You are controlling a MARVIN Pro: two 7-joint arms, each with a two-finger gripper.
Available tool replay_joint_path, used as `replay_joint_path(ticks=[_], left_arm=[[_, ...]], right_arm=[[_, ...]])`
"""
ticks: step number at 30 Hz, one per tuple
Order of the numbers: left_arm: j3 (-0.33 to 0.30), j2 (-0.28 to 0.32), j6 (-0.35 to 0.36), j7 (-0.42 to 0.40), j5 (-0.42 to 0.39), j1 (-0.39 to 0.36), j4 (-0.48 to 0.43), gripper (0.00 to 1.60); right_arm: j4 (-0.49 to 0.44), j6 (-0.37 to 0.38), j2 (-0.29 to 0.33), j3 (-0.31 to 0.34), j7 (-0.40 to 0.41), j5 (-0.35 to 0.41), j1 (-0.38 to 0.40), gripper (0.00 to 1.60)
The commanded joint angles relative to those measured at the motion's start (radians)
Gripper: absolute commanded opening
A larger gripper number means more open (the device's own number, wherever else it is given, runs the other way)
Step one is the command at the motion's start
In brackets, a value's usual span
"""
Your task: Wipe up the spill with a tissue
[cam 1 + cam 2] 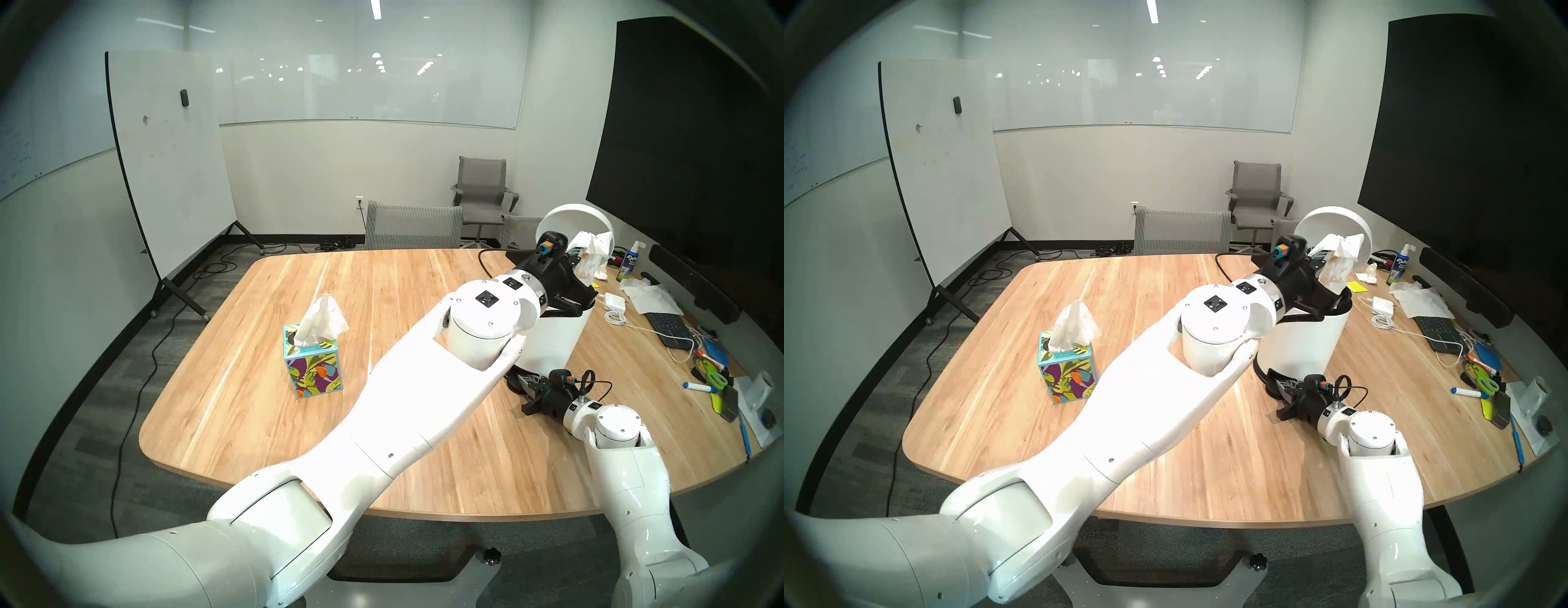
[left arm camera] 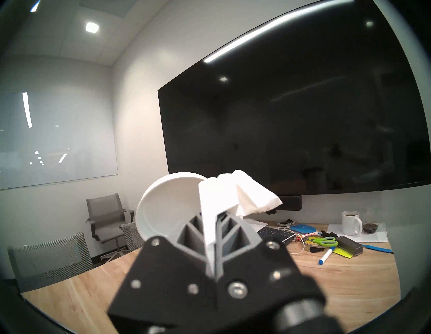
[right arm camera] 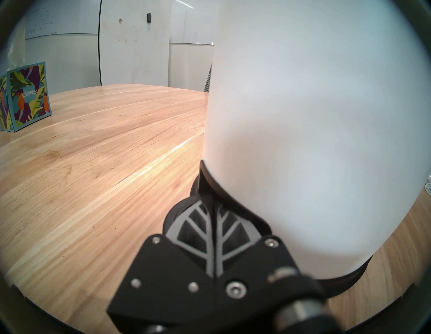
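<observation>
Over the bin: the left gripper (image 2: 215,235) hangs at the open mouth of the white bin (image 1: 551,339), its ribbed grey fingers (image 2: 186,235) pressed together on a crumpled tissue (image 2: 235,196).
Reason for the hold: judging by the raised lid (image 2: 168,205) behind it, the tissue is about to be dropped in.
At the bin's foot: the right gripper (image 3: 213,221) sits low with its jaws closed flat against each other and pushed onto the black pedal (image 3: 207,179), holding nothing; that press seems to keep the lid up.
Spill: I can find no dark or pale blot on the table (image 1: 263,424); only long glare streaks along the grain show, so the wiping looks done.
Tissue box (image 1: 312,365), well left of the bin: square card, bright leaf print, one soft sheet standing from its slot.
Materials: the bin is smooth matte plastic, rounded; the tissue is limp and creased; the table is pale varnished wood.
</observation>
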Motion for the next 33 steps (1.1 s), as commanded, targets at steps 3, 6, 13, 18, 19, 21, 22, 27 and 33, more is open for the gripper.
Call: replay_joint_path(ticks=[3,6,13,18,19,21,22,27,33], left_arm=[[0.003,-0.090,-0.066,0.021,-0.004,-0.052,0.116,0.00],[0.005,-0.106,-0.083,0.027,-0.005,-0.060,0.155,0.00],[-0.015,-0.144,-0.105,0.042,-0.017,-0.111,0.236,0.00],[-0.035,-0.164,-0.113,0.048,-0.025,-0.149,0.265,0.00],[-0.038,-0.168,-0.117,0.049,-0.028,-0.155,0.274,0.00],[-0.043,-0.175,-0.122,0.051,-0.030,-0.166,0.293,0.00],[-0.045,-0.179,-0.127,0.053,-0.031,-0.171,0.309,0.00],[-0.036,-0.190,-0.163,0.054,-0.030,-0.173,0.368,0.00],[-0.045,-0.209,-0.190,0.058,-0.037,-0.200,0.431,0.00]], right_arm=[[0.076,0.053,0.001,-0.026,-0.004,-0.035,-0.056,0.00],[0.075,0.052,0.001,-0.026,-0.004,-0.035,-0.056,0.00],[0.072,0.048,0.001,-0.026,-0.004,-0.031,-0.058,0.00],[0.071,0.044,0.001,-0.025,-0.004,-0.028,-0.059,0.00],[0.071,0.045,0.001,-0.025,-0.004,-0.028,-0.059,0.00],[0.071,0.046,0.001,-0.026,-0.004,-0.028,-0.059,0.00],[0.072,0.047,0.002,-0.026,-0.005,-0.029,-0.058,0.00],[0.076,0.053,0.003,-0.030,-0.006,-0.032,-0.056,0.00],[0.075,0.052,0.004,-0.030,-0.007,-0.030,-0.057,0.00]])
